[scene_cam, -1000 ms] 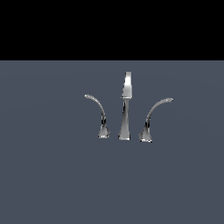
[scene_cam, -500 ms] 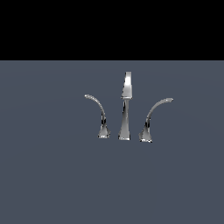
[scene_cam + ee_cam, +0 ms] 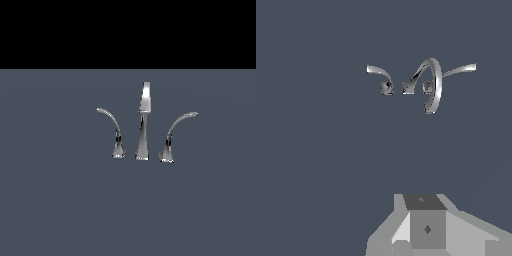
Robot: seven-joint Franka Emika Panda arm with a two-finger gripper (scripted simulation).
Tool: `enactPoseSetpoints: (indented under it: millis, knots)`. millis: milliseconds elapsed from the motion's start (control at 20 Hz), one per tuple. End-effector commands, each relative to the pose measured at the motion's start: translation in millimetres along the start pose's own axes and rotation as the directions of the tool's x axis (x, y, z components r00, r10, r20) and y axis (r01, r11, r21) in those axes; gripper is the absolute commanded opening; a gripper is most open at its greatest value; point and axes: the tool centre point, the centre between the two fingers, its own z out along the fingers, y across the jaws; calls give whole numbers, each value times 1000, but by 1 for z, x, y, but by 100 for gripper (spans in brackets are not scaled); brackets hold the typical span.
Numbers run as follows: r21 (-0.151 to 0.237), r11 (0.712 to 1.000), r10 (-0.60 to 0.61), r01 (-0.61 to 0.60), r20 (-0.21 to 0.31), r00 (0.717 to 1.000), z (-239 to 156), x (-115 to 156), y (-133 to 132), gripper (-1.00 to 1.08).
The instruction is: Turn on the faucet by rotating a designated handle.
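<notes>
I could not tell the gripper's spread. The faucet stood mid-surface, well clear of it; I risked catching the thicker lever instead of the slim handle.

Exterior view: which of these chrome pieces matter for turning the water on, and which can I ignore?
For the job:
- slim lever, on the exterior view's left, the one to rotate
- gripper, far off it; jaws hidden

Ignore:
- tall spout
- thicker lever
- grey floor
</notes>
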Motion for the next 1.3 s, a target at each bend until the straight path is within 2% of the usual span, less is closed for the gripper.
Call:
enactPoseSetpoints:
  millis: [0, 300, 600, 900, 1250]
  knots:
    - [1, 998, 60, -60, 2, 998, 11, 6, -9, -100]
    - [4, 980, 201, -201, 7, 980, 36, 23, -28, -100]
    - [6, 941, 338, -338, 13, 941, 62, 42, -45, -100]
    - [8, 884, 467, -467, 18, 884, 87, 64, -58, -100]
    - [8, 798, 602, -603, 25, 798, 116, 91, -70, -100]
